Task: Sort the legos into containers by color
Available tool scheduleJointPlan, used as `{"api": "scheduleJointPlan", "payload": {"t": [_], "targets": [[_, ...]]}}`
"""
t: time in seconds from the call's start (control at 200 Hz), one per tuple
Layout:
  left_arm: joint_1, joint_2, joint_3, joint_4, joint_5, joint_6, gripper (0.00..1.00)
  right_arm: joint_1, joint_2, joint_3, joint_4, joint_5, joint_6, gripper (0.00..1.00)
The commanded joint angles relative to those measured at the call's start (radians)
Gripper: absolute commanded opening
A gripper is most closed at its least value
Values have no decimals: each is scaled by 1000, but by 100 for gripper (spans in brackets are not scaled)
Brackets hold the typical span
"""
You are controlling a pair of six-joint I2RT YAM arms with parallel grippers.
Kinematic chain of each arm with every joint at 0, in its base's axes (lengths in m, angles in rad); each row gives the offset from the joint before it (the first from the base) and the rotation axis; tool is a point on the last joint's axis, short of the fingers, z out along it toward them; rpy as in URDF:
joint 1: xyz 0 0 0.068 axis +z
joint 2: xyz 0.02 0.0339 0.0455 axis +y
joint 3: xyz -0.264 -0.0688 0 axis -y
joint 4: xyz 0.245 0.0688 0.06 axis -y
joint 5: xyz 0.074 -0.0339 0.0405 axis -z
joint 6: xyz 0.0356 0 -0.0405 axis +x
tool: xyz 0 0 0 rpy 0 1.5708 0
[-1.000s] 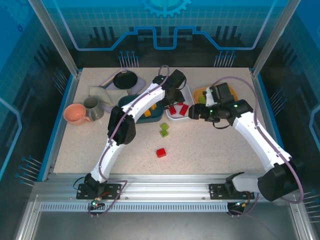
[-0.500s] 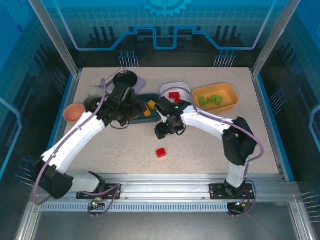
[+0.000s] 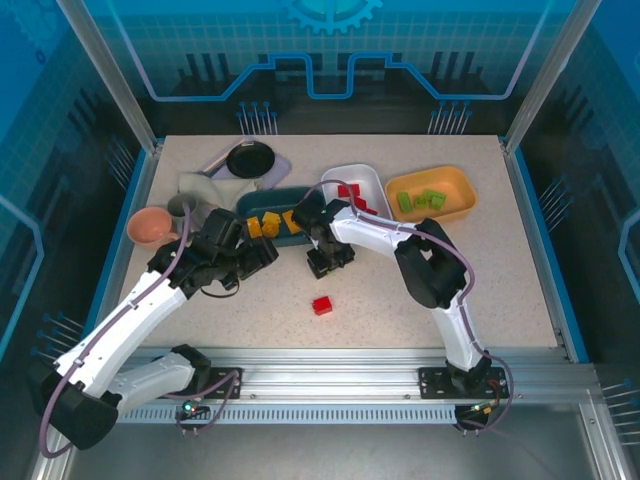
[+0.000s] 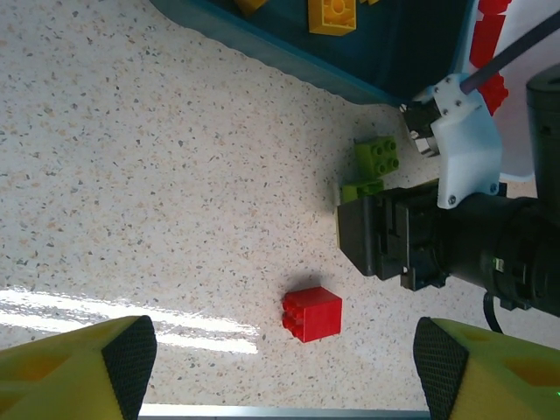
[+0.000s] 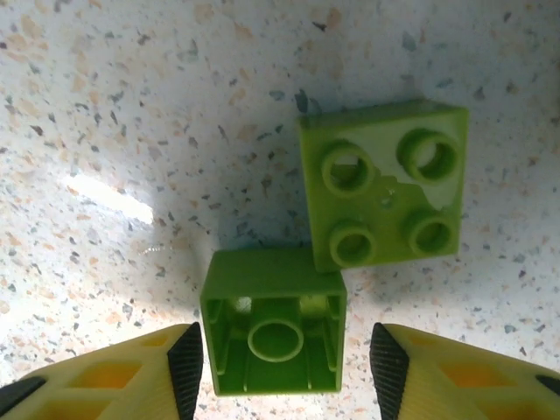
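Note:
Two light green legos lie side by side on the table, one studs up, one with its hollow side facing me. My right gripper is open, its pads close on either side of the hollow brick; from above it covers both bricks. A red lego lies alone nearer the front. My left gripper is open and wide above the table, the red lego just ahead of its tips. The teal dish holds yellow bricks, the white dish red ones, the yellow dish green ones.
A pink cup, a grey mug and a black pan on a pale tray stand at the back left. The table's metal front rail runs just below the red brick.
My left gripper has pulled back from the dishes toward the near left. My right gripper has come from the yellow dish to the green bricks mid-table, and its jaws have narrowed.

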Motion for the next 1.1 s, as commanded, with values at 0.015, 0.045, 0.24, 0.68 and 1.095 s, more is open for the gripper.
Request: {"api": "scheduleJointPlan", "payload": {"t": [0.015,0.045,0.24,0.68,1.095], "targets": [[7,-6,-11,22,37,14,81,3,45,49,-20,17,-5,52],[7,-4,-9,27,43,14,80,3,50,53,-19,15,-5,50],[5,28,18,52,77,35,80,5,25,52,-19,19,-6,33],[-101,234,190,178,135,114,80,-314,-473,-182,-16,34,24,28],[-194,554,449,252,200,215,79,-789,-92,217,-12,64,121,29]]}}
